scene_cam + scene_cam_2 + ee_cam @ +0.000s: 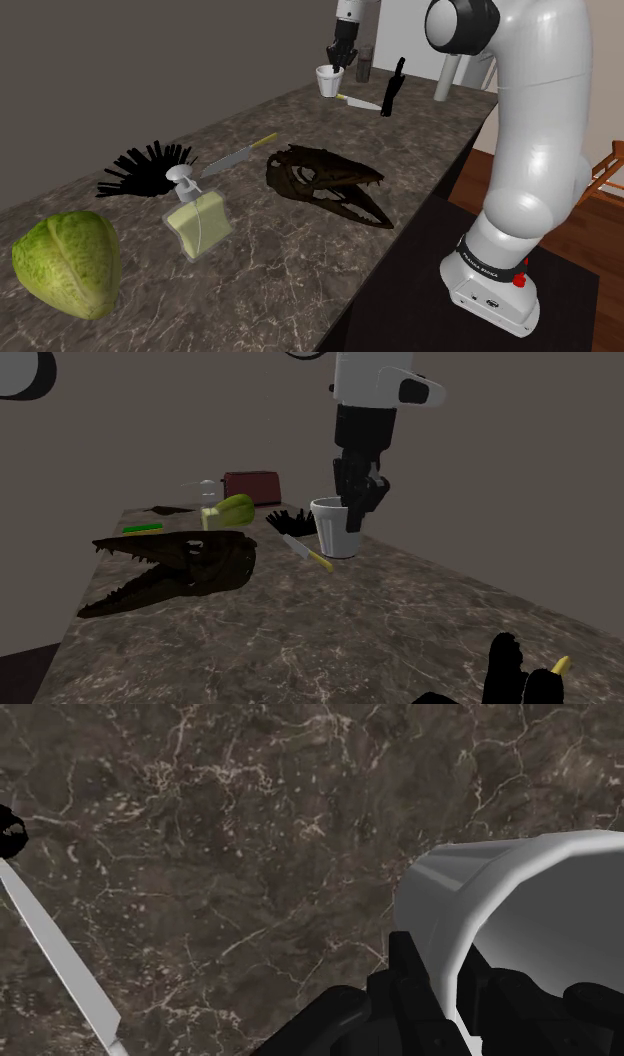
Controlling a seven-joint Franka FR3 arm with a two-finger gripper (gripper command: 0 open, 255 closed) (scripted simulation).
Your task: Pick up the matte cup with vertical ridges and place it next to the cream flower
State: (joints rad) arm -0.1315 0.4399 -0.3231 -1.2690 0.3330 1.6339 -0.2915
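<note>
White cup [329, 82] stands upright, mouth up, at the far end of the marble counter [300, 255], beneath the gripper [341, 60]. Second exterior view: fingers [362, 502] straddle its rim, beside a knife [305, 553]. Wrist view: they pinch its wall.

Worktop [290, 255] carried cabbage [65, 262] at one end, bottle [198, 220] just beside it, skull [325, 183] midway near the front edge, knife [238, 156] toward the back edge, cup [330, 80] at the opposite end, second knife [358, 101] beside it.
</note>
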